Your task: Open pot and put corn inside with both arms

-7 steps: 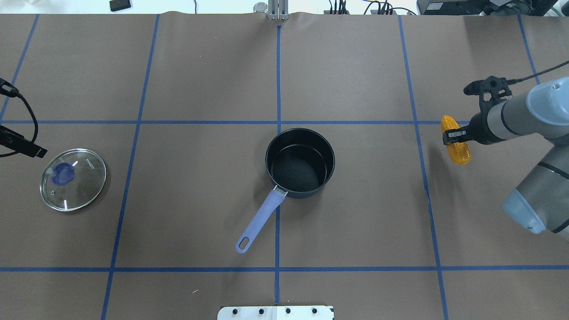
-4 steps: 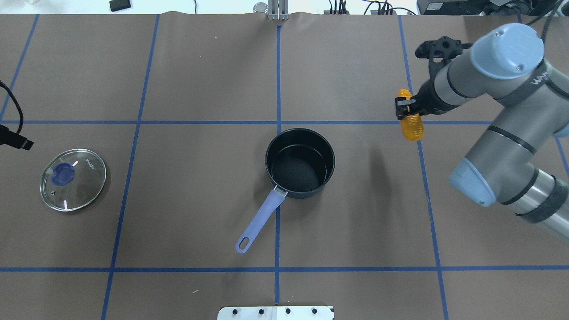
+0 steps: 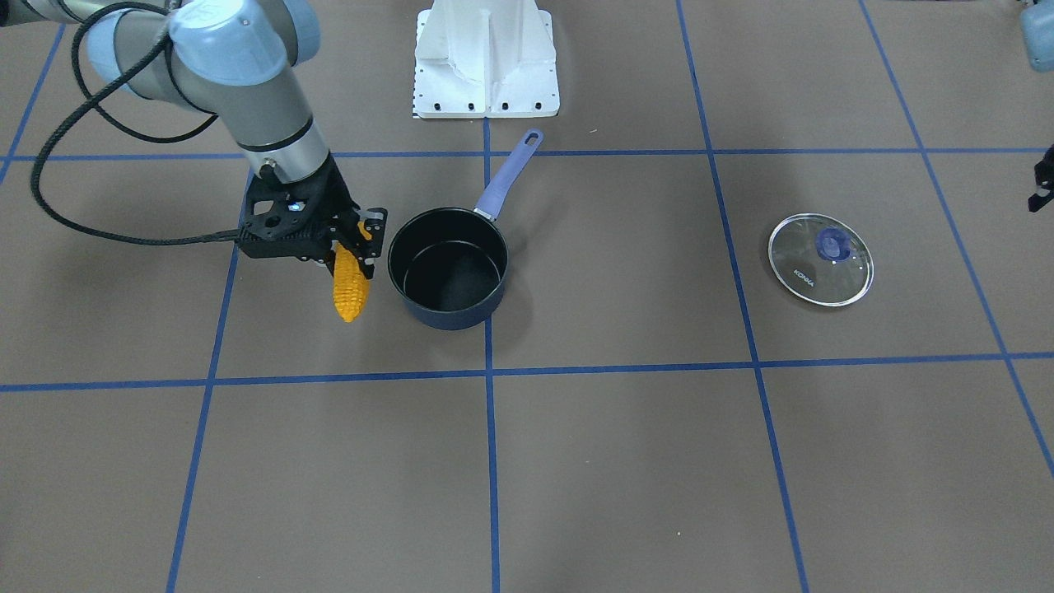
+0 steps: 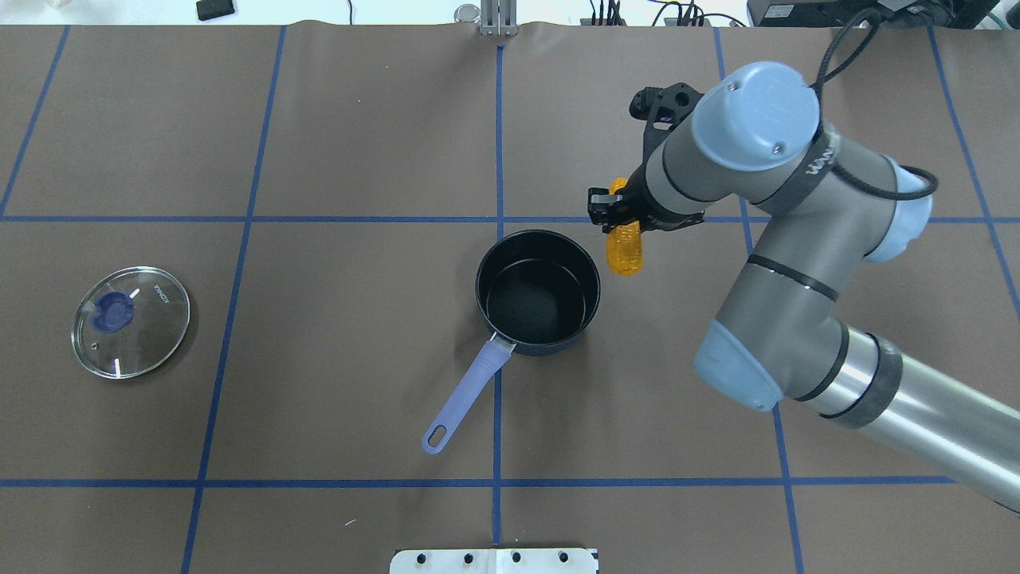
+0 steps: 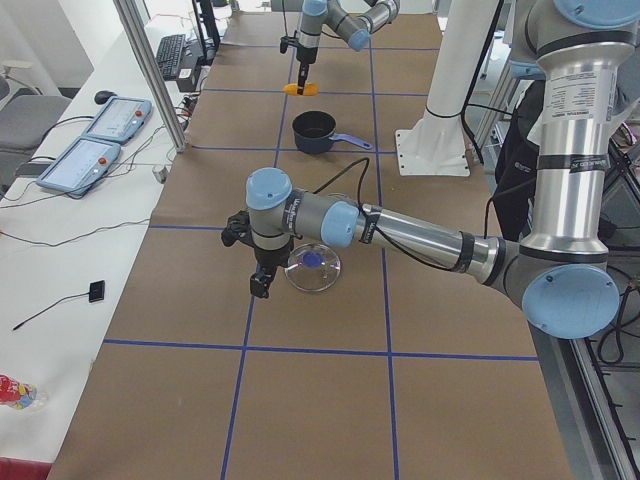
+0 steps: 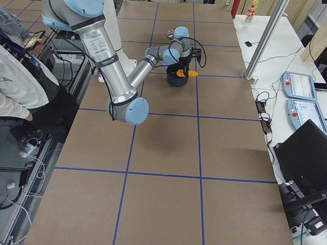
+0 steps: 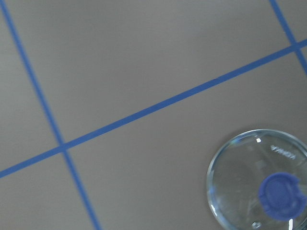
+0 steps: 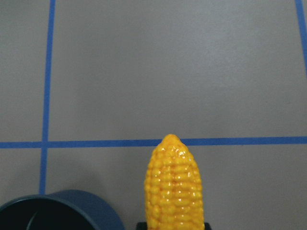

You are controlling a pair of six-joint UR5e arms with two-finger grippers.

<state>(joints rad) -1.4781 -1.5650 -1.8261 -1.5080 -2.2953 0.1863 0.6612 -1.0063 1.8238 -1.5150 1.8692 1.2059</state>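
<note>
The orange-yellow corn [image 4: 624, 249] hangs in my right gripper [image 4: 612, 209], which is shut on its upper end. It is held in the air just beside the pot's [image 4: 538, 303] right far rim, not over the opening. In the front view the corn [image 3: 349, 288] is left of the pot [image 3: 449, 317]. The right wrist view shows the corn [image 8: 173, 187] with the pot's rim [image 8: 57, 208] at lower left. The pot is open and empty. Its glass lid [image 4: 131, 321] lies flat at far left. My left gripper [image 5: 262, 283] hovers beside the lid [image 5: 313, 268]; I cannot tell its state.
The pot's purple handle [image 4: 466, 395] points toward the robot's base plate [image 4: 494, 561]. Blue tape lines cross the brown table. The lid [image 7: 259, 184] with its blue knob fills the lower right of the left wrist view.
My right arm has swung left with the corn, from the table's far right to just beside the pot. My left gripper has drawn back out of the overhead view.
</note>
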